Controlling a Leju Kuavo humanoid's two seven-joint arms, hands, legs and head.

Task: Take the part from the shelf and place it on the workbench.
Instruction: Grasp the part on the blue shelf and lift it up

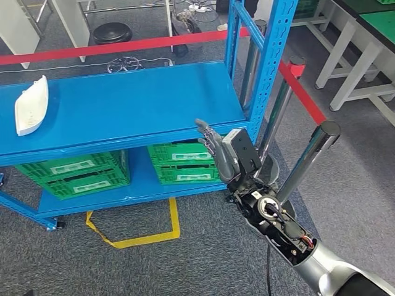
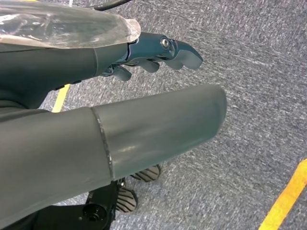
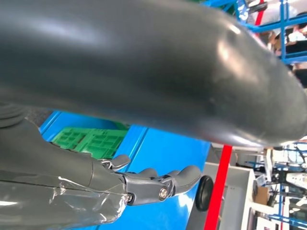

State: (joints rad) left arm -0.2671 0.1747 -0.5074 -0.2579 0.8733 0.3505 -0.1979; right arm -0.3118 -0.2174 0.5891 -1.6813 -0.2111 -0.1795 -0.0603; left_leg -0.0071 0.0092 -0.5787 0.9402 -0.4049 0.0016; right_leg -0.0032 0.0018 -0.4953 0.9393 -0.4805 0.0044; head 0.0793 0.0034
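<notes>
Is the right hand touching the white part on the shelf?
Apart. In the head view the right hand is near the shelf's right end, while the white part lies far left.

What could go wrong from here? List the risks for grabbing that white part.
1. The white part lies at the far left of the shelf, while the raised, empty right hand is near its right end: a long cross-reach.
2. That hand sits close to the blue upright and may clip it.
</notes>
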